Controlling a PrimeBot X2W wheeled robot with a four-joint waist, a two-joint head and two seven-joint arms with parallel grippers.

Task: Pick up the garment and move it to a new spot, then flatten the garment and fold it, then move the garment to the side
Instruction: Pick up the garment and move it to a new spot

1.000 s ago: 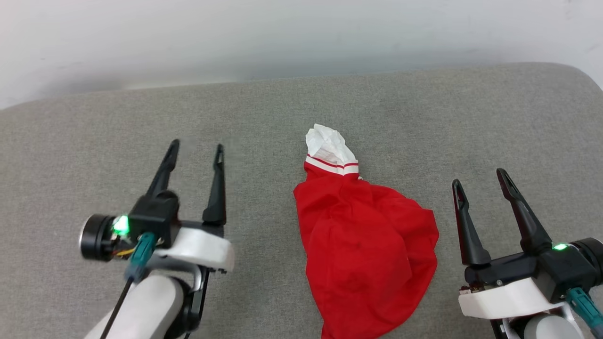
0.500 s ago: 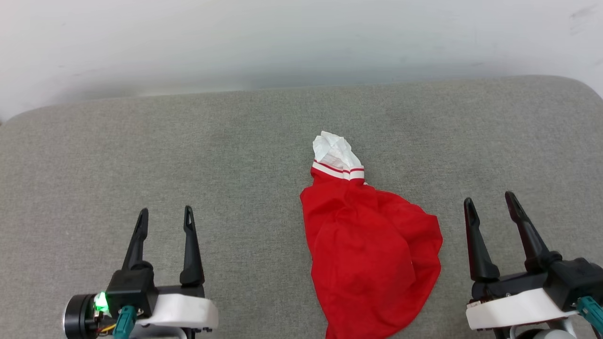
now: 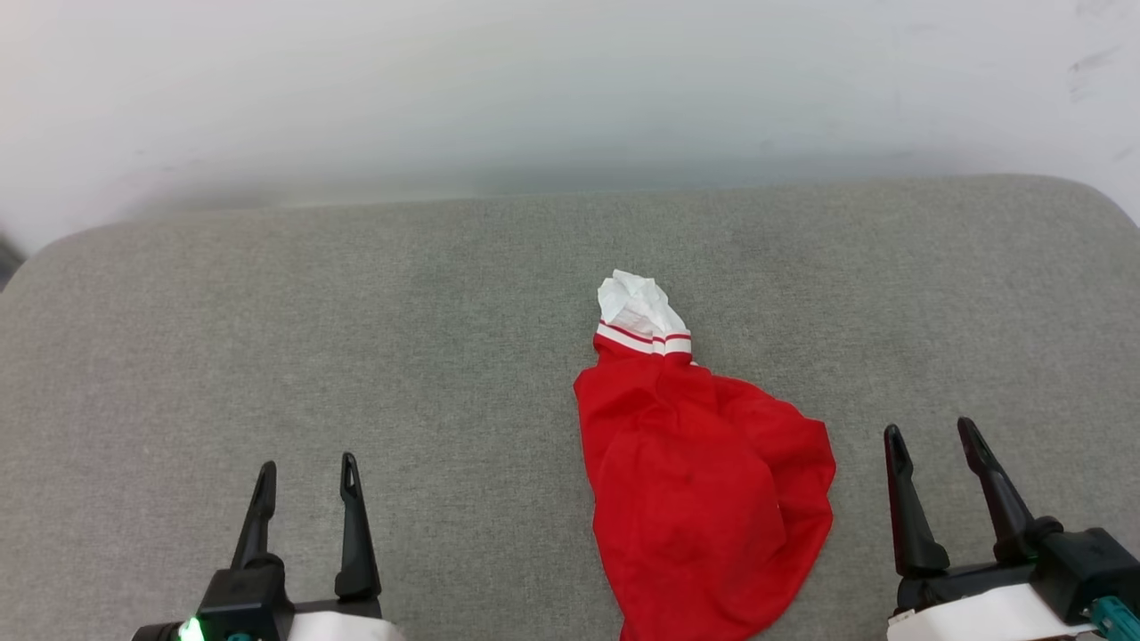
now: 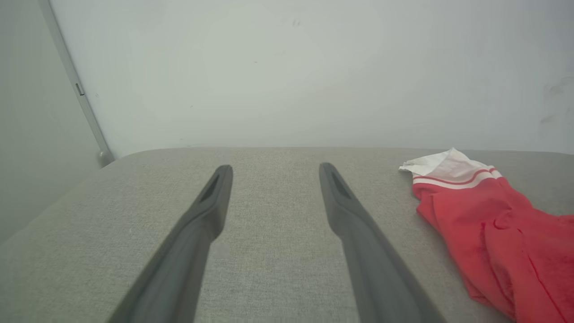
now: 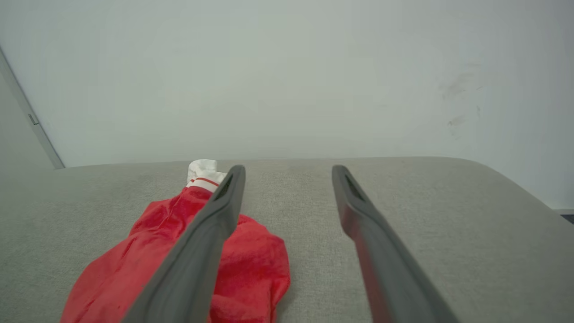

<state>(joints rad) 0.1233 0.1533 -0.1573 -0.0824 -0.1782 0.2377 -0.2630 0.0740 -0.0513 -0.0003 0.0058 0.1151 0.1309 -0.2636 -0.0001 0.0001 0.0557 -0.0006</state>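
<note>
Nearest the robot, the left gripper point(image 3: 307, 463) sits at the lower left of the head view, jaws parted to a moderate gap with nothing between them. The right gripper point(image 3: 930, 429) at the lower right is parted and empty in the same way. Between them the garment point(image 3: 704, 481) lies crumpled on the grey cloth-covered counter point(image 3: 312, 312), near the right gripper and well apart from the left.

The step in hand looks to be the first pick-up. The right arm seems better placed for it. It would do best to pinch a raised fold of the red cloth rather than a flat layer, close firmly because thin fabric slips, and lift until the trailing cloth clears the counter.

The head view gives the heap's outline from above, though its near end runs off the bottom edge. The right wrist view shows what that hides — the red cloth humps up just beside that gripper's own finger. The left wrist view shows the white sleeve point(image 4: 444, 166) and its striped trim at the garment's far end. Beyond it are the counter's rounded far edge and a pale wall point(image 3: 534, 89).
</note>
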